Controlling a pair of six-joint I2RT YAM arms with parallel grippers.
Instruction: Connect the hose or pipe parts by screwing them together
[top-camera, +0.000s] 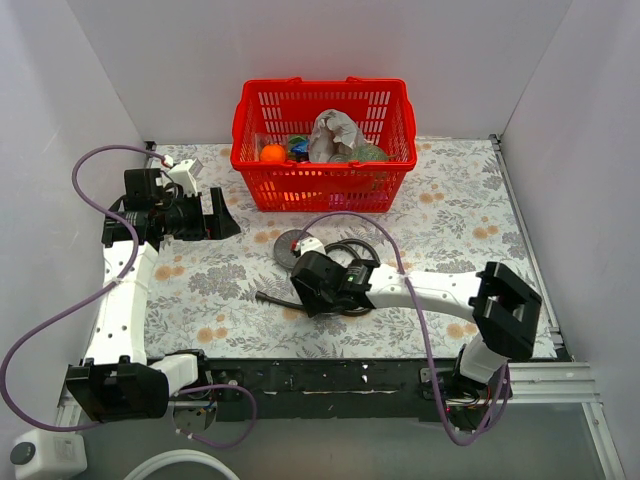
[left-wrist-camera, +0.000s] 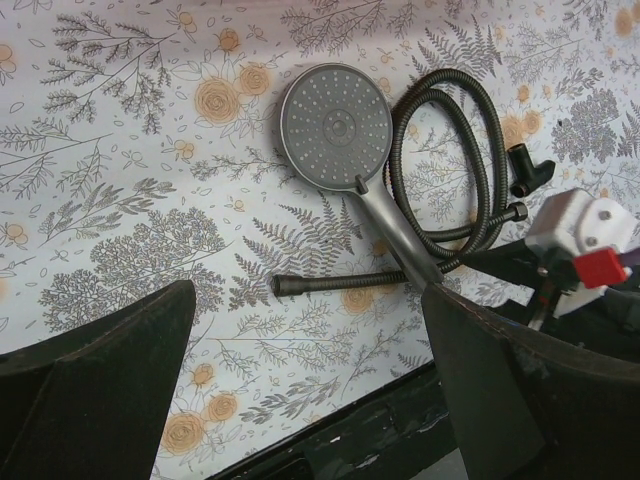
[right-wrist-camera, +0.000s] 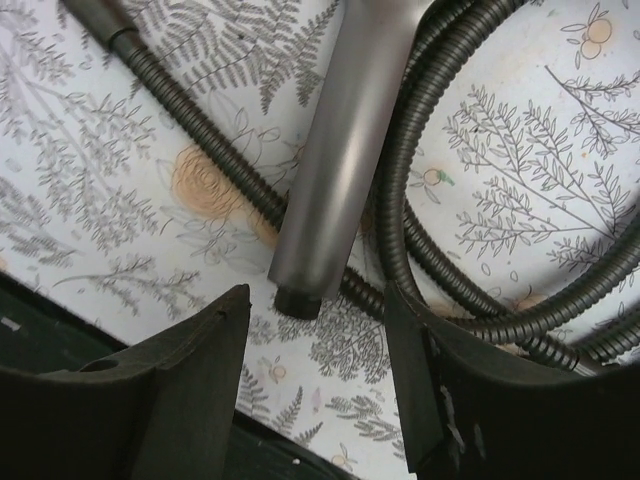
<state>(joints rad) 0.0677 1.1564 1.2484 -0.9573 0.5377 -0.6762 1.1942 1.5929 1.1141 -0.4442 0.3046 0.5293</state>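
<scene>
The grey hand shower lies flat on the floral table, its round head (left-wrist-camera: 335, 125) facing up and its straight handle (right-wrist-camera: 340, 150) running toward the near edge. The dark coiled hose (left-wrist-camera: 485, 140) loops beside and under the handle, and one end nut (left-wrist-camera: 285, 286) lies free on the table. My right gripper (right-wrist-camera: 318, 325) is low over the handle's threaded end (right-wrist-camera: 298, 300), jaws apart on either side of it and holding nothing. It also shows in the top view (top-camera: 306, 287). My left gripper (top-camera: 222, 215) hangs wide open at the far left, well away from the parts.
A red basket (top-camera: 322, 187) with a ball, a bag and other items stands at the back centre. Purple cables (top-camera: 90, 160) loop off both arms. The table's black near edge (left-wrist-camera: 400, 420) is close below the hose. White walls enclose three sides.
</scene>
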